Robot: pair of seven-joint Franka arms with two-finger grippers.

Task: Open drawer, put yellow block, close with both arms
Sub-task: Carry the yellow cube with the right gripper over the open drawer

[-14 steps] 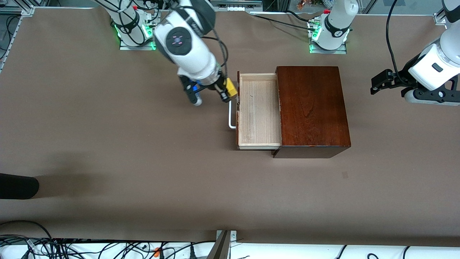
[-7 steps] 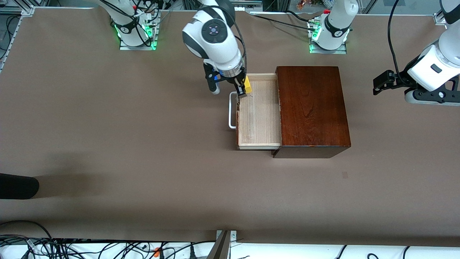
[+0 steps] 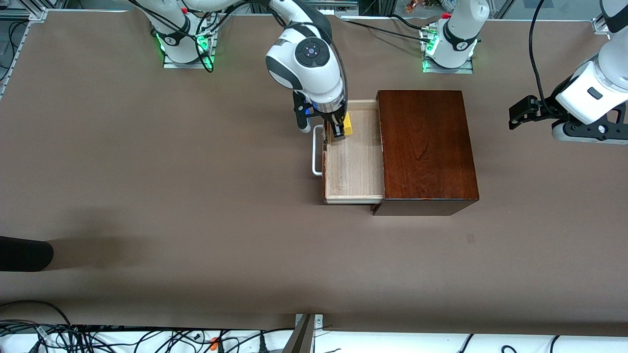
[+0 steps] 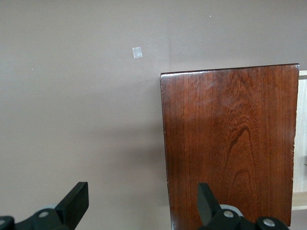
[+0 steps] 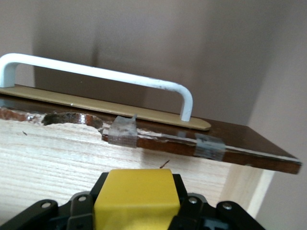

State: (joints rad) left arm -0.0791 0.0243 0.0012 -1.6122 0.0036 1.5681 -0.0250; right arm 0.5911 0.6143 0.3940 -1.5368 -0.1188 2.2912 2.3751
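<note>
The drawer (image 3: 354, 169) stands pulled out of the glossy mahogany box (image 3: 426, 147), its pale wood tray bare, its white bar handle (image 3: 316, 152) toward the right arm's end of the table. My right gripper (image 3: 340, 131) is shut on the yellow block (image 3: 347, 125) and hangs over the tray's corner close to the drawer front. In the right wrist view the yellow block (image 5: 136, 196) fills the space between the jaws, with the handle (image 5: 100, 76) and drawer front (image 5: 158, 136) just ahead. My left gripper (image 3: 512, 117) is open, up in the air off the box's end; the left wrist view shows the mahogany box (image 4: 230, 143) below it.
Both green-lit bases (image 3: 186, 46) (image 3: 444, 54) stand at the table's robot edge. Cables lie along the edge nearest the front camera. A dark object (image 3: 24, 253) pokes in at the right arm's end. A small pale patch (image 4: 137, 52) marks the brown table cover.
My right gripper carried the yellow block from beside the drawer front, across it, to a spot over the tray. The left arm has barely moved.
</note>
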